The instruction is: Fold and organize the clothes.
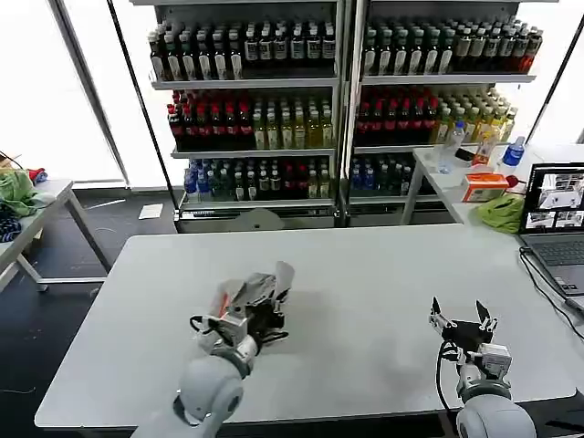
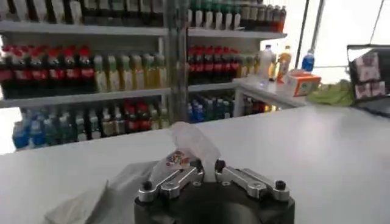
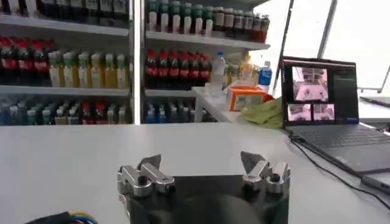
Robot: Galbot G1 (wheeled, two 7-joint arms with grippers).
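Left gripper [image 1: 258, 306]: low over the worktop [image 1: 365, 274], on the robot's left side. Its jaws are closed on a bunch of light grey shirt [image 1: 260, 290]; in the left wrist view the 2 fingertips [image 2: 196, 165] meet with the cloth pinched between them.

Shirt: 1 garment in sight, crumpled rather than flat. It stands up in a peak above the left gripper's jaws and trails down behind them onto the worktop. A small multicoloured print [image 2: 177, 159] shows just beside the pinch point, and a streak of orange trim [image 1: 222, 300] shows at the near side of the bundle.

Right gripper [image 1: 464, 319]: near the front edge of the worktop on the robot's right, well apart from the shirt. Its jaws are spread wide with nothing between them; it looks idle.

Worktop: pale grey; the shirt is the 1 piece of clothing on it, with a laptop [image 1: 555, 219] at the far right edge.

Surroundings: shelves of bottled drinks [image 1: 265, 100] behind the worktop, and a bright green cloth [image 1: 502, 212] on a side table beyond the laptop.

Progress: early, by my reading. No neat fold or stacked pile can be seen, so 0 shirts look finished. The shirt in hand has yet to be spread flat, folded and set in place, and the free right gripper would likely be needed to help.
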